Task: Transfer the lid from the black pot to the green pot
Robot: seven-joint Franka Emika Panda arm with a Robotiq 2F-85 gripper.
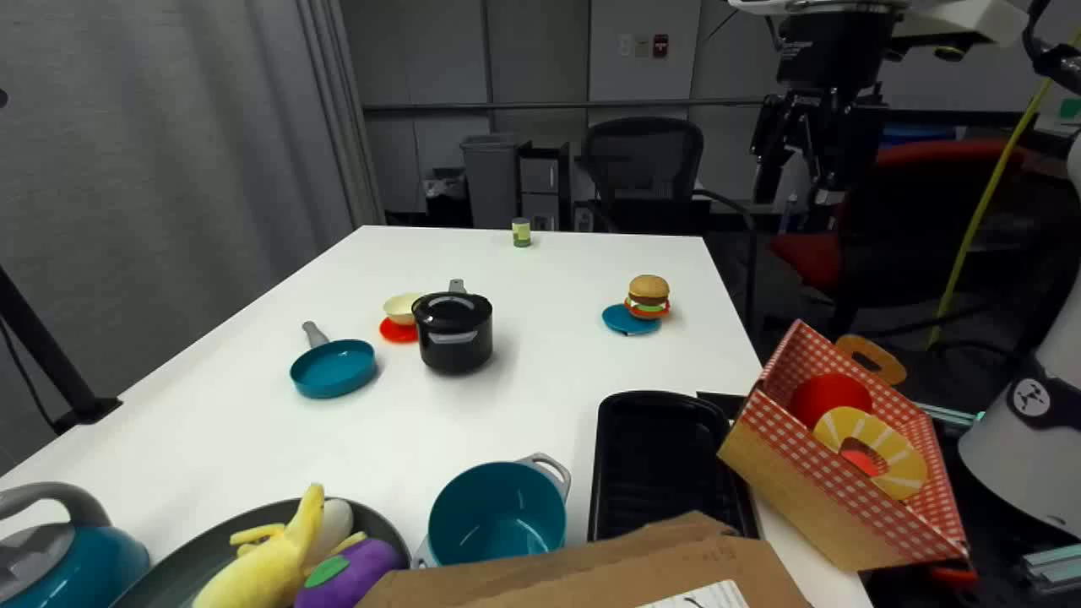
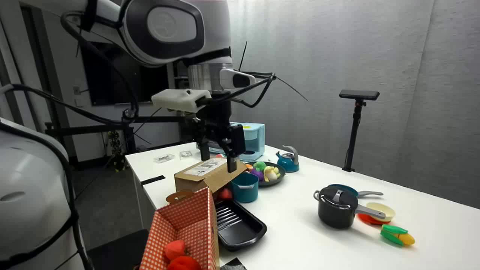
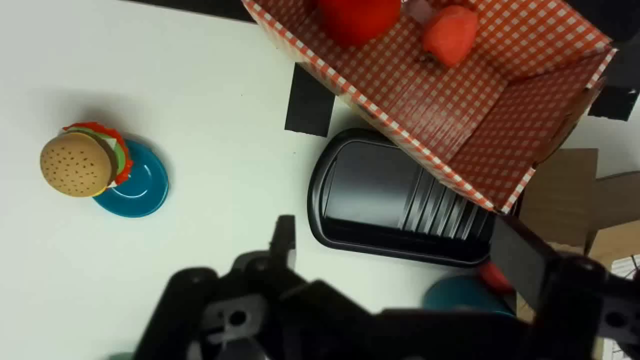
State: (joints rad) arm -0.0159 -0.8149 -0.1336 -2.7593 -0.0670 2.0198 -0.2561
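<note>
The black pot (image 1: 457, 353) stands upright on the white table in both exterior views (image 2: 335, 216), its grey long handle pointing away from the robot. The dark, glossy lid (image 1: 452, 312) sits on top of it and also shows in an exterior view (image 2: 338, 195). The green pot (image 1: 498, 517) is teal, uncovered and empty, beside the cardboard box. Its side shows in an exterior view (image 2: 245, 188), and part of it shows in the wrist view (image 3: 457, 292). My gripper (image 2: 218, 162) is open and empty, high above the table and apart from both pots; its spread fingers show in the wrist view (image 3: 400, 239).
A black tray (image 3: 370, 185), a checkered basket (image 2: 180, 225) and a cardboard box (image 2: 210, 174) crowd the green pot. A pan of toy food (image 2: 279, 179) and a kettle (image 2: 288, 163) stand beyond. A teal frying pan (image 1: 334, 369) and cream bowl (image 1: 402, 307) flank the black pot.
</note>
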